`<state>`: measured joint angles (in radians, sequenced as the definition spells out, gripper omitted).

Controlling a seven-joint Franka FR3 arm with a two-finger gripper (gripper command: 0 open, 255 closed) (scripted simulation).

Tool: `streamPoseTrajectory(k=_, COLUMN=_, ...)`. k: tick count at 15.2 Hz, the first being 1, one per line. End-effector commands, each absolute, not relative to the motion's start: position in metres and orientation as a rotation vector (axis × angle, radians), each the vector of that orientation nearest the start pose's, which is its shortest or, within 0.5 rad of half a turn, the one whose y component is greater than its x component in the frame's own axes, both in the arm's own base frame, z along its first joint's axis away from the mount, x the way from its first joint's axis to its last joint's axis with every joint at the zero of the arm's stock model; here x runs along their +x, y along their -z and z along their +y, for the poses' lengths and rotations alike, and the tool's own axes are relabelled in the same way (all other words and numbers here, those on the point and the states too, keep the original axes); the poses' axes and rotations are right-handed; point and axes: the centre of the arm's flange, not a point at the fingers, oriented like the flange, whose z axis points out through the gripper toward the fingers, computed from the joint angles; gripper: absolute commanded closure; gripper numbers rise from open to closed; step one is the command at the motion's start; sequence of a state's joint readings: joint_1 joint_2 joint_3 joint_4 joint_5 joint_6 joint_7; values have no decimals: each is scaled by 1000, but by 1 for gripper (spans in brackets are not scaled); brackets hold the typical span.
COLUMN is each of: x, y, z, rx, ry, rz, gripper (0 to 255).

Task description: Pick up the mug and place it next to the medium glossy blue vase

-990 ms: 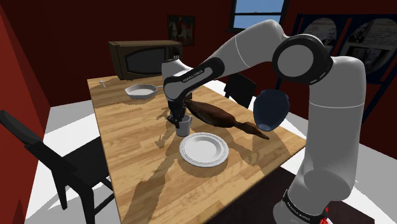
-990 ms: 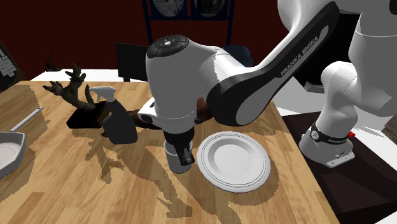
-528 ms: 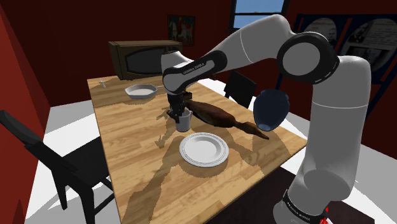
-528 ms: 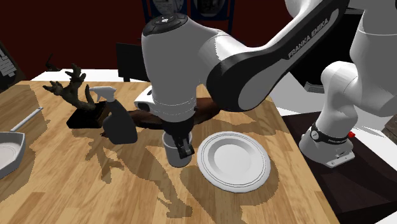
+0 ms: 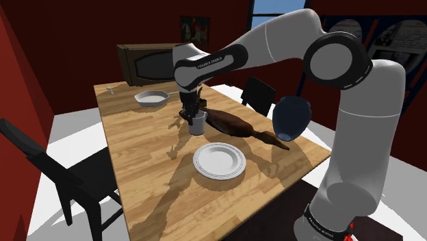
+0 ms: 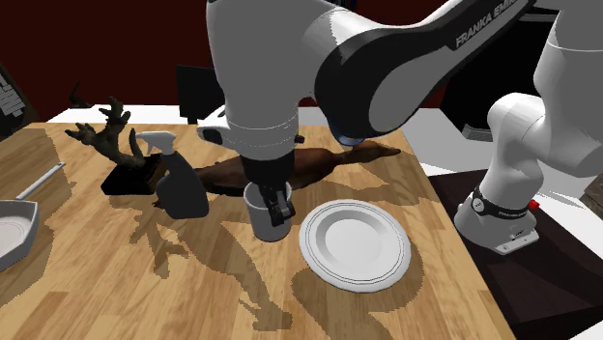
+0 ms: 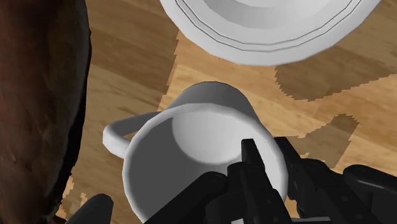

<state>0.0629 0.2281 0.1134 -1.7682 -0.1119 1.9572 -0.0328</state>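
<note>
From where I stand, the black gripper (image 5: pixel 191 118) is clamped on the rim of the white mug (image 5: pixel 198 124), with one finger down inside the cup and the other against its outer wall (the wrist view makes this plain). The mug hangs upright from that grip and looks just clear of the wooden table (image 5: pixel 137 161), though I can't swear to the gap. Its handle (image 7: pixel 116 135) sticks out toward the long dark brown carving (image 5: pixel 236 124) lying just beside it. What matters now is which way the dark blue vase (image 5: pixel 291 118) lies. It sits well off toward the shoulder view's right, near the table edge on the stand's side. The carving stretches nearly the whole way between, and its thin end reaches the vase's foot. The white plate (image 5: pixel 219 160) lies on the near side of that line, close to the mug. So I'd judge the carry has to run sideways along the carving's length. The mug must either stay high enough to pass over the carving or swing round by the plate. It could then be set down on the bare wood between plate and vase. The grip takes only one side of the rim, so a brisk swing might tilt the mug.
</note>
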Motion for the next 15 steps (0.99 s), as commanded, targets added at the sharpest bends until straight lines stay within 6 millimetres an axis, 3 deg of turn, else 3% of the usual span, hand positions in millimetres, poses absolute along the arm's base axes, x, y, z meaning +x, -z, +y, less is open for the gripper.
streamPoseTrajectory(k=1, x=612, y=-440, z=98, rx=-3196, ry=-51, rz=-403, gripper=255)
streamPoseTrajectory(k=15, x=612, y=-514, z=98, rx=-3196, ry=-51, rz=-403, gripper=255)
